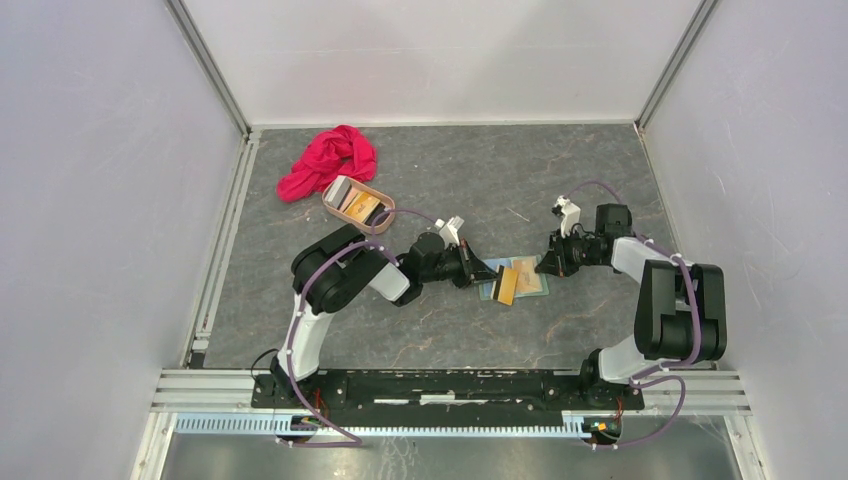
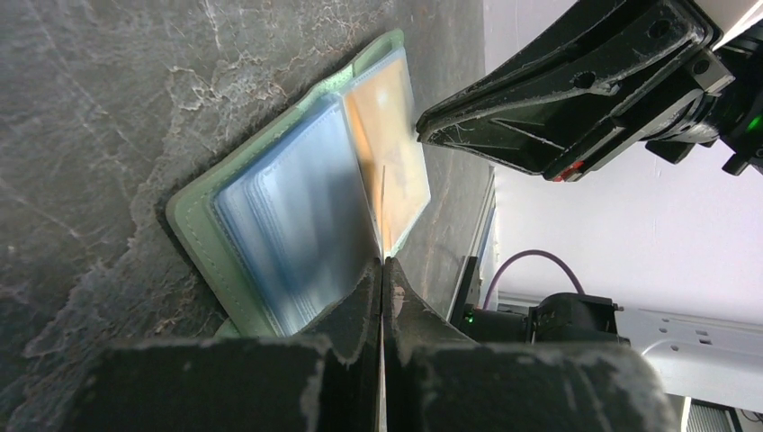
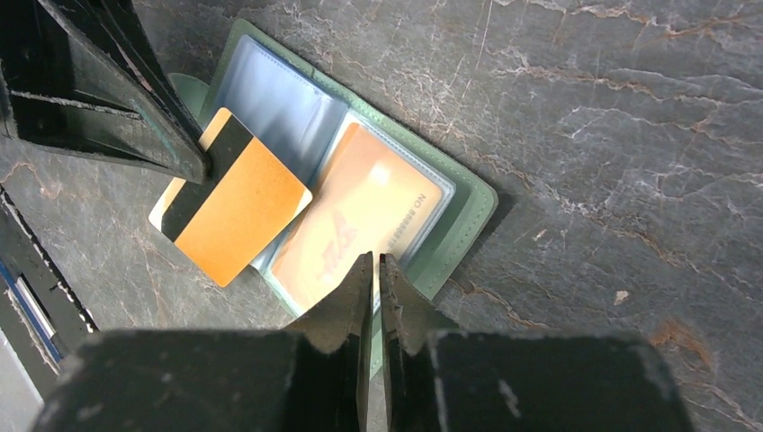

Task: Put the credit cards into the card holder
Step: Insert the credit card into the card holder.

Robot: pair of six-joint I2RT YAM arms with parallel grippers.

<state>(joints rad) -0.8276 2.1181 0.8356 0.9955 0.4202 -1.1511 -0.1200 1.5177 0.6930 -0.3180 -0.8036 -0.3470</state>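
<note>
The sage-green card holder (image 1: 528,277) lies open on the table, pale blue pockets up. It also shows in the left wrist view (image 2: 270,225) and the right wrist view (image 3: 270,90). My left gripper (image 1: 490,272) (image 2: 382,263) is shut on an orange-gold credit card with a dark stripe (image 1: 507,287) (image 3: 238,211), held edge-on over the holder's middle fold (image 2: 382,211). Another orange card (image 3: 360,220) sits in the right-hand pocket. My right gripper (image 1: 546,264) (image 3: 375,258) is closed just above the holder's right edge.
A pinkish-tan oval tray (image 1: 383,197) holding more cards stands behind the left arm. A red cloth (image 1: 330,160) lies at the back left. White walls and metal rails enclose the table.
</note>
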